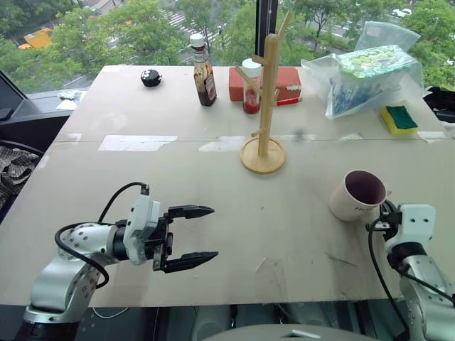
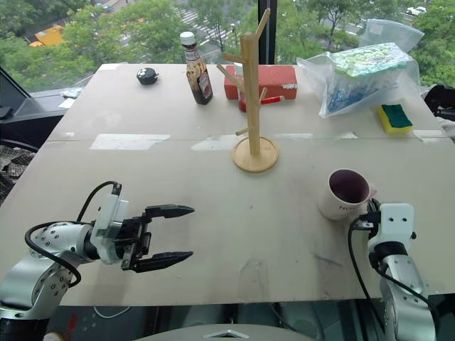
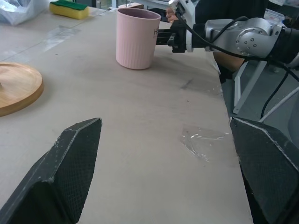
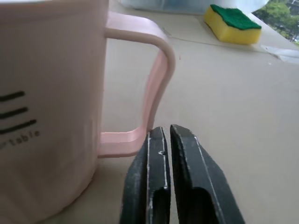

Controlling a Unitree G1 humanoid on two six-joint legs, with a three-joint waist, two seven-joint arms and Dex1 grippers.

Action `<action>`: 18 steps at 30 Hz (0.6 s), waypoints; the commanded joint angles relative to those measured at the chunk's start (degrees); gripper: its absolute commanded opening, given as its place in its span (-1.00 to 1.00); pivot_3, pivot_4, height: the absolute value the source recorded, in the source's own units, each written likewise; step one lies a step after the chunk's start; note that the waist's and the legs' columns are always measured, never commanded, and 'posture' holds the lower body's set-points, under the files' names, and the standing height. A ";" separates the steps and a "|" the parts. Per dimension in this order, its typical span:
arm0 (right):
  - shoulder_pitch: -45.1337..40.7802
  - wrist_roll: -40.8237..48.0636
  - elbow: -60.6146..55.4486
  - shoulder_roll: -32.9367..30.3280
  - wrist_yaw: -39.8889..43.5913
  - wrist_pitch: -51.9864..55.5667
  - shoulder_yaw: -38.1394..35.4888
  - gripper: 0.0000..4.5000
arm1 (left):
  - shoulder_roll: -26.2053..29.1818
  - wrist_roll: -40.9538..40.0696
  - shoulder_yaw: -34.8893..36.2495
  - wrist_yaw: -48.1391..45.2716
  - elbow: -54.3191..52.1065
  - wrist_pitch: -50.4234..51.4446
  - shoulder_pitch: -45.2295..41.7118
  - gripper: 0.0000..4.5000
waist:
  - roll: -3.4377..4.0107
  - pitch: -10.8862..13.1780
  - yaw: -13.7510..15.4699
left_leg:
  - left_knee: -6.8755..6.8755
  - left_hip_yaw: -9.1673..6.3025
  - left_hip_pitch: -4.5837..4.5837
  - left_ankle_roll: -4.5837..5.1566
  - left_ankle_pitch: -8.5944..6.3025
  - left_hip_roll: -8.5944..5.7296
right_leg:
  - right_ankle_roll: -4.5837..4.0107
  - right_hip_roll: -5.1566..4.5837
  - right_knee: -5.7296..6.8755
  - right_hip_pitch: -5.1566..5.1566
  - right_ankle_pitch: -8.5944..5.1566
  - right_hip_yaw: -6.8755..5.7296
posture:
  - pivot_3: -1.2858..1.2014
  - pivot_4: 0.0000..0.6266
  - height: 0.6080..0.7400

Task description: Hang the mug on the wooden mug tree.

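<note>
The pale pink mug [image 1: 357, 195] stands upright on the table's right side, its dark inside showing and its handle [image 4: 159, 79] turned toward my right gripper. In the right wrist view my right gripper [image 4: 167, 133] is shut, fingers pressed together with nothing between them. Its tips sit at the lower corner of the handle. The wooden mug tree [image 1: 266, 92] rises from its round base [image 1: 263, 158] at the table's middle, well behind the mug. My left gripper [image 1: 213, 232] hovers open over the near left of the table, pointing toward the right, far from both.
Behind the tree stand a brown sauce bottle [image 1: 204, 71], a small jar [image 1: 250, 89] and a red box [image 1: 288, 82]. A plastic bag [image 1: 362, 78] and a yellow-green sponge [image 1: 399, 119] lie at the back right. A small black object [image 1: 151, 77] sits back left. The table's front edge [image 1: 284, 304] is close.
</note>
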 commanded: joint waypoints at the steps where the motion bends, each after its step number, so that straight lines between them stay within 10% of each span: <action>1: -1.01 0.92 1.12 -0.90 1.50 -2.76 -0.45 -0.98 | -0.16 -1.32 0.85 0.67 -1.42 -0.05 -0.06 1.00 | 0.00 0.00 0.04 | 0.00 0.00 0.00 0.00 0.00 0.00 | 0.00 0.00 0.00 0.00 0.00 0.00 | 0.03 -0.52 1.00; 6: -0.16 3.15 1.56 -2.11 5.43 -3.44 -0.71 -0.98 | -0.29 -1.24 1.22 1.48 -1.64 -0.14 0.23 1.00 | 0.01 0.00 0.06 | -0.01 0.00 -0.02 0.00 0.00 0.00 | 0.00 -0.02 -0.01 0.00 0.00 0.00 | 0.03 -0.52 1.00; 13: -0.80 5.30 2.92 -3.40 7.94 -3.46 -1.17 0.18 | -0.48 -0.88 0.61 2.21 -1.18 -0.11 -0.28 1.00 | 0.01 0.01 -0.10 | -0.01 0.01 0.01 0.03 -0.01 0.01 | 0.00 -0.02 0.02 0.00 0.01 0.02 | 0.03 -0.52 1.00; 18: -3.93 5.74 6.07 -4.73 8.62 -3.91 -1.62 0.18 | -0.79 -0.66 0.63 2.66 -2.39 -0.67 1.30 1.00 | 0.01 0.01 -0.04 | 0.00 0.02 0.01 0.01 -0.01 0.00 | 0.00 -0.01 0.01 0.00 0.01 0.03 | 0.03 -0.52 1.00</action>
